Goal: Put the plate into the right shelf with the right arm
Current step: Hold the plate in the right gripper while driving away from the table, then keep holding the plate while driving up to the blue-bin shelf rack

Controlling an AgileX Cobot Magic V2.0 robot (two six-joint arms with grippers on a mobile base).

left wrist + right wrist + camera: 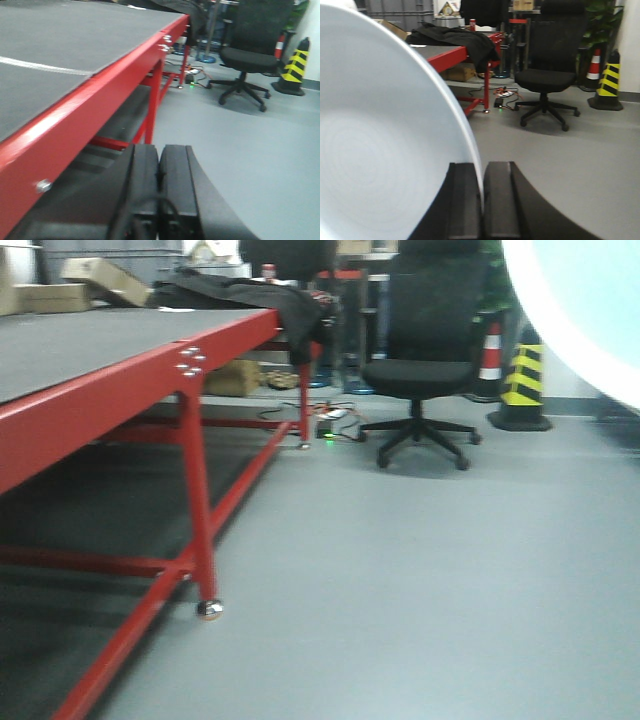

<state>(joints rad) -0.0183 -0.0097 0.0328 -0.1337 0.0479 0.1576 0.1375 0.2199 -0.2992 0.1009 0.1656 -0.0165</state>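
Two claws closed: right claw (482, 172) pinches the plate (380, 140) by its rim, edge-on for shelving; left claw (159, 152) empty

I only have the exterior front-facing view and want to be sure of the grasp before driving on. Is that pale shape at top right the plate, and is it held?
Observer: Yes. In the right wrist view the rim of the plate sits pinched between the fingers of the right end effector.
Operator: How is it oriented?
Observer: On edge, roughly upright, its face filling the left half of that view.
Operator: And the left arm?
Observer: The left end effector is shut with nothing in it, beside the rail of the red table.
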